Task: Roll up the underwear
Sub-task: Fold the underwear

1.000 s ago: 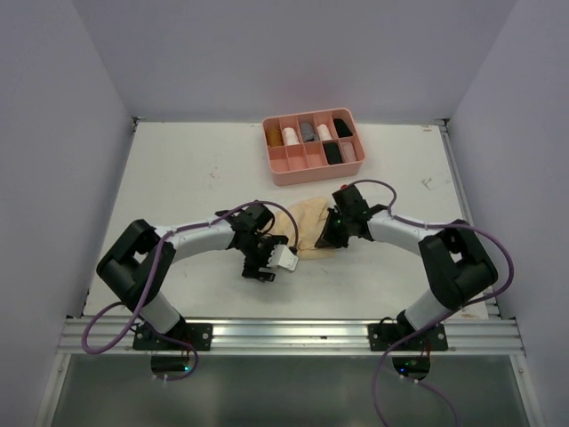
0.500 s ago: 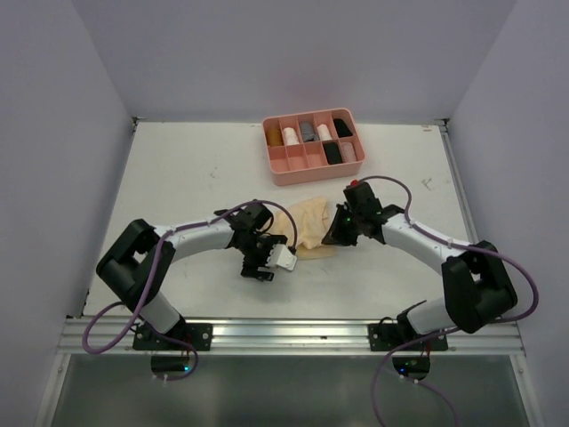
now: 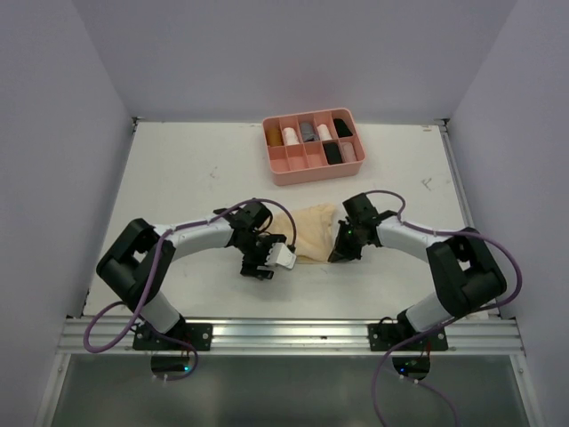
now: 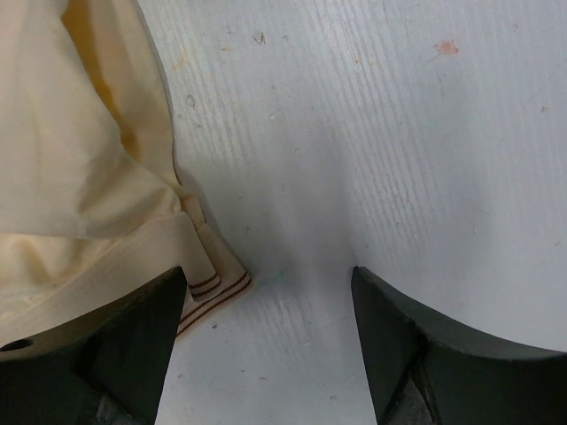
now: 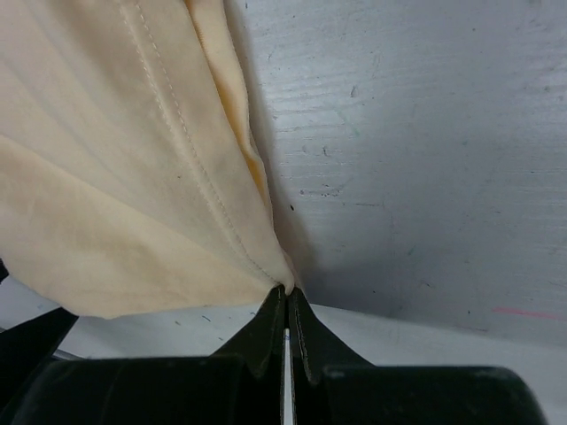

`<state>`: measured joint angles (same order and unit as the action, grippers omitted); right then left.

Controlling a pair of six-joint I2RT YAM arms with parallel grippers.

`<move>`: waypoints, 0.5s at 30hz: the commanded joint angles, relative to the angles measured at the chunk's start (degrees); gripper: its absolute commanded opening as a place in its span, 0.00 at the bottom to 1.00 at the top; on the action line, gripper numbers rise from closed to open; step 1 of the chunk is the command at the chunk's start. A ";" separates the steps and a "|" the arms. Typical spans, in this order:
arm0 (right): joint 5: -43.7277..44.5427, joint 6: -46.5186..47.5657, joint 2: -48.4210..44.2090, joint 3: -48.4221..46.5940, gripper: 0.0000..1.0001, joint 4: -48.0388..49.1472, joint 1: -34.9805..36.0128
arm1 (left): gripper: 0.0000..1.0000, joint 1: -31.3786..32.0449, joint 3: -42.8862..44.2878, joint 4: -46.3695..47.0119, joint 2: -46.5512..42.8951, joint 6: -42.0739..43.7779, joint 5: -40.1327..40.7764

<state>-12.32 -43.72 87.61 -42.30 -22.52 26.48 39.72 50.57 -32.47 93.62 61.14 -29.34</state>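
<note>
We see the tan underwear (image 3: pixel 313 233) lying crumpled on the table (image 3: pixel 178 178), near the front of the pink tray (image 3: pixel 307 174) and between our 2 arms. Our right gripper (image 5: pixel 285 299) is pinched tight on the cloth's edge. Our left gripper (image 4: pixel 266 283) stands wide over the table, 1 finger at the striped waistband corner, holding nothing.
</note>
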 commanded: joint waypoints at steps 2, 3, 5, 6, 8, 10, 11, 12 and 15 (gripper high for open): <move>0.71 1.80 3.70 -0.85 0.00 1.78 -0.20 | 0.79 -1.67 -2.41 -10.24 2.45 -1.47 4.91; 0.63 1.80 4.05 -1.02 0.00 2.13 -0.20 | 0.78 -1.76 -2.14 -10.42 1.92 -1.47 4.65; 0.63 1.98 5.20 -1.55 0.00 2.40 -0.20 | 0.78 -2.02 -1.00 -10.95 0.52 -1.82 3.77; 0.63 2.06 5.55 -1.73 0.00 2.31 -0.20 | 0.77 -2.11 -0.65 -11.04 -0.19 -2.08 3.07; 0.89 2.41 6.25 -1.99 0.00 2.22 -0.20 | 0.76 -2.54 0.32 -11.21 -2.38 -2.43 2.45; 1.07 2.68 6.52 -1.90 0.00 2.22 -0.20 | 0.73 -2.81 0.76 -11.39 -4.58 -2.35 2.01; 1.07 2.68 6.60 -1.82 0.00 2.13 -0.29 | 0.71 -2.81 0.94 -11.56 -5.20 -2.17 1.92; 1.07 2.77 6.61 -1.73 0.00 2.13 -0.29 | 0.69 -2.81 1.02 -11.74 -5.82 -1.91 1.57; 0.72 2.77 6.78 -1.47 0.00 2.48 -0.20 | 0.63 -2.81 1.20 -12.18 -6.26 -2.08 1.57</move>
<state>-15.99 -43.29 91.53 -44.80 -20.49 26.24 37.30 50.94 -41.28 89.30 59.96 -27.99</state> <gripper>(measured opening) 0.018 0.642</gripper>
